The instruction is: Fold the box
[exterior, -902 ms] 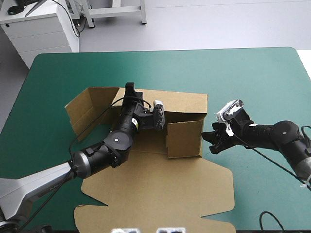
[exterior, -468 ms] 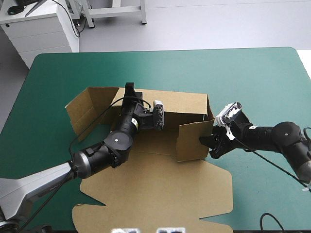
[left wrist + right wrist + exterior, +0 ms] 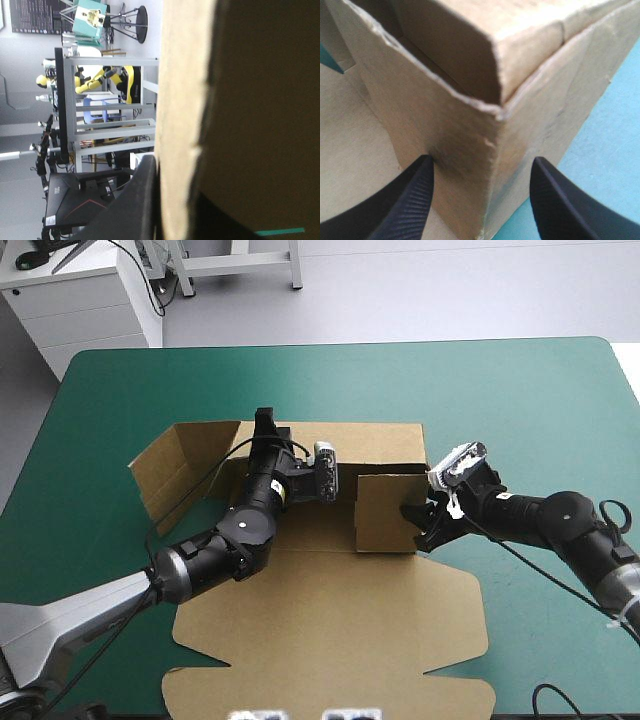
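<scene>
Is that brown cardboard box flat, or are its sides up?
Partly up: the brown cardboard box has far and right walls standing; its near panel lies flat.

The box [image 3: 180, 100] wall, blurred close up, covers one finger of the left tool [image 3: 266, 422].

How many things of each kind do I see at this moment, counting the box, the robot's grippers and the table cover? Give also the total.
box, brown: 1
grippers, black: 2, the left gripper and the right gripper
table cover, teal-green: 1
Total: 4
</scene>
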You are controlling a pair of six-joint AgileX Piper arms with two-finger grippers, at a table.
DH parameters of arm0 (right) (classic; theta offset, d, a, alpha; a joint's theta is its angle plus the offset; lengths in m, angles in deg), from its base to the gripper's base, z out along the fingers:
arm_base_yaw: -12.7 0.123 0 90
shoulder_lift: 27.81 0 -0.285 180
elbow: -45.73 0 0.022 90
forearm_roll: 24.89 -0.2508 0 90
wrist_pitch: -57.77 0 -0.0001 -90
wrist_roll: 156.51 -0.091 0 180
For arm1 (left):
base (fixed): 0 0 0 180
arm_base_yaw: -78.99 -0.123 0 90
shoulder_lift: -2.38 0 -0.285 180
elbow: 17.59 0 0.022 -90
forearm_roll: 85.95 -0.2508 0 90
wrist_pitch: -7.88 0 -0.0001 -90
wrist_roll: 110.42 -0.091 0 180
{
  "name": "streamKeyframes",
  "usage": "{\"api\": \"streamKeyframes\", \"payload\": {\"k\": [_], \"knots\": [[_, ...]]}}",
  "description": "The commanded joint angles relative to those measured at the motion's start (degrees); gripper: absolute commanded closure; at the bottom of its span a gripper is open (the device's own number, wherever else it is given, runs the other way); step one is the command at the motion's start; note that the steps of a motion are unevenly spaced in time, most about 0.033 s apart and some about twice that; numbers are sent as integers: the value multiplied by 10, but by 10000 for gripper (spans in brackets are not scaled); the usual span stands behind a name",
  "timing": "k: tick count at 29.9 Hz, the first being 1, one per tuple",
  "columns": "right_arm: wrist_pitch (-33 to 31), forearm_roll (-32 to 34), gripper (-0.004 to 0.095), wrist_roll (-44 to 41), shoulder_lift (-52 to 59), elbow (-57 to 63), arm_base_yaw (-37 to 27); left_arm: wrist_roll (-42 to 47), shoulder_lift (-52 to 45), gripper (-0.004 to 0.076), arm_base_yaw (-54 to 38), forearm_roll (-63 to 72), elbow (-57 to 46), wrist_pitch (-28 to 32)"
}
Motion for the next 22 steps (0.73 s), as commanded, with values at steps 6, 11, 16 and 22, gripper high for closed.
{"api": "streamKeyframes", "payload": {"k": [6,11,16,22], "knots": [[120,-26,380,-4,-21,-23,19,7,-10,710,12,9,36,-17],[68,-33,393,-8,-62,-56,19,7,-10,710,16,44,36,-19],[44,-19,593,-39,-74,-71,19,7,-10,710,16,47,36,-37],[36,-8,923,-48,-73,-71,19,7,-10,710,16,55,36,-26]]}}
